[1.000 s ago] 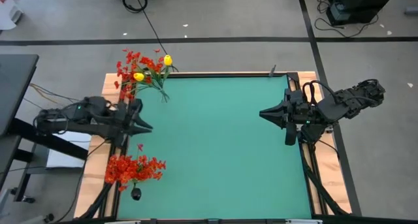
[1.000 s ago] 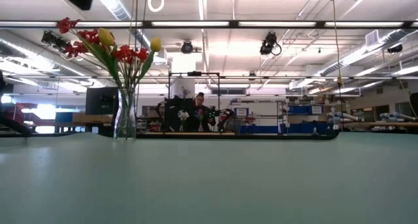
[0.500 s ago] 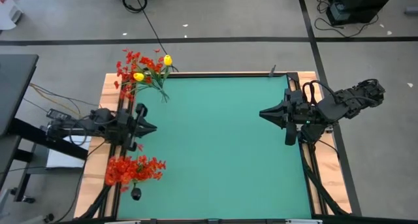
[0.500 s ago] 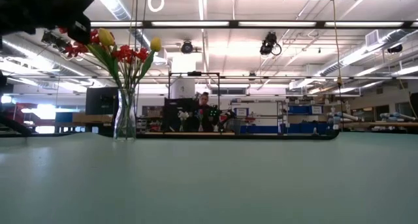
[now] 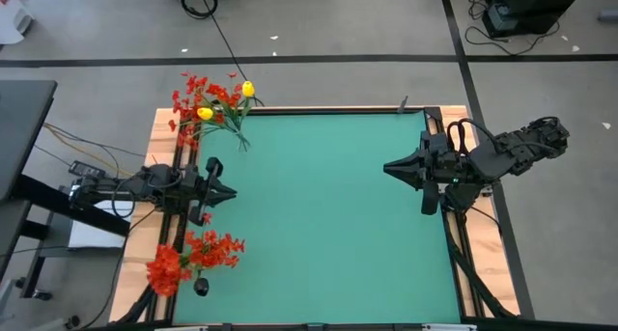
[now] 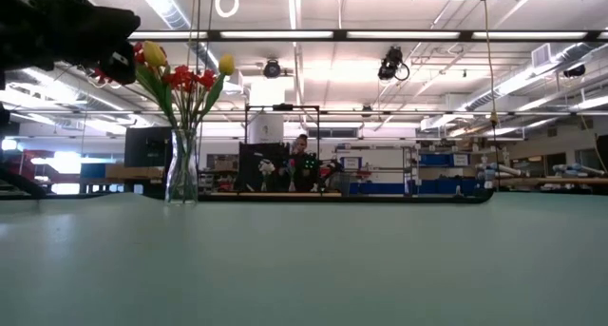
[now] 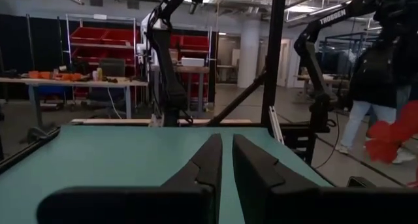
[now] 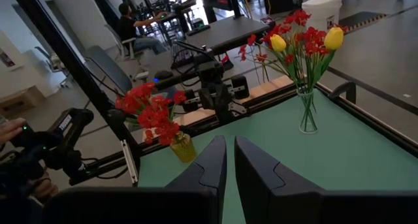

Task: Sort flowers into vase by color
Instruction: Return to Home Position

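A clear glass vase (image 6: 182, 169) stands at the table's far left corner and holds red blossom sprays (image 5: 198, 97) together with two yellow tulip buds (image 5: 248, 88); it also shows in the right wrist view (image 8: 305, 113). A second, yellowish vase (image 8: 183, 147) at the near left holds only red sprays (image 5: 193, 256). My left gripper (image 5: 232, 191) is shut and empty, at the table's left edge between the two vases. My right gripper (image 5: 386, 167) is shut and empty at the right edge.
The green mat (image 5: 328, 225) lies between the two arms. A person's hand (image 8: 10, 129) shows beyond the table's near side, near the red bunch. Another person (image 6: 302, 164) is in the room behind the table.
My left gripper has come down and gone a little toward the table's near edge and its middle; its arm has entered the low view at the top left. The red bunch at the near left has shifted, part of it swinging toward the near left corner.
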Controlling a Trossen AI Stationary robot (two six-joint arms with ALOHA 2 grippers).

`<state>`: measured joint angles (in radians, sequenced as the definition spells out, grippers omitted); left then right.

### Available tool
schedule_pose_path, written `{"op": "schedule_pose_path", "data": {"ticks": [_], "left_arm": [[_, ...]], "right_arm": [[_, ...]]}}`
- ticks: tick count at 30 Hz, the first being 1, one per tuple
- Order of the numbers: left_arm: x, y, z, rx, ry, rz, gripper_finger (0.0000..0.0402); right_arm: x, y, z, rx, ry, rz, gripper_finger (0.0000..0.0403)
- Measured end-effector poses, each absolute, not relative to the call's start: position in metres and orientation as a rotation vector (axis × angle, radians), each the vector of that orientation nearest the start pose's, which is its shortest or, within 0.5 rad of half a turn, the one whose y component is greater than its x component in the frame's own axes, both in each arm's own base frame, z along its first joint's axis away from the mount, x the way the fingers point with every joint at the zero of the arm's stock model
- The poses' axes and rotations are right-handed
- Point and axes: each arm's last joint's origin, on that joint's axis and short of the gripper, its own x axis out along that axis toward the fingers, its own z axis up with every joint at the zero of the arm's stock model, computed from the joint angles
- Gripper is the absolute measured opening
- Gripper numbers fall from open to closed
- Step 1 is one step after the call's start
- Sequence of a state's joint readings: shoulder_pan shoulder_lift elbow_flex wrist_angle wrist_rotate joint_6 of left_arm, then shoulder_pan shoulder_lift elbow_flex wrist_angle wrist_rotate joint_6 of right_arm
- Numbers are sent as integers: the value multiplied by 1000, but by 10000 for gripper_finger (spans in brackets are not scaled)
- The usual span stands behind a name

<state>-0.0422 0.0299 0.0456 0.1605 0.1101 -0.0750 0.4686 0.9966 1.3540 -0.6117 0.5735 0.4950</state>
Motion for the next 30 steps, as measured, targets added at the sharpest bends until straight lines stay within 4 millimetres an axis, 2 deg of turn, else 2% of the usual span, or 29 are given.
{"op": "schedule_pose_path", "data": {"ticks": [13, 20, 24, 30], "left_arm": [[96, -7, 181, -62, -59, -154, 40], [96, -7, 179, -62, -36, -153, 40], [99, -7, 170, -68, -30, -153, 40], [99, -7, 171, -7, -48, -146, 40]], "right_arm": [[163, 65, 444, 366, 189, -156, 42], [163, 65, 444, 366, 189, -156, 42], [163, 65, 444, 366, 189, -156, 42], [163, 65, 444, 367, 186, -155, 42]]}}
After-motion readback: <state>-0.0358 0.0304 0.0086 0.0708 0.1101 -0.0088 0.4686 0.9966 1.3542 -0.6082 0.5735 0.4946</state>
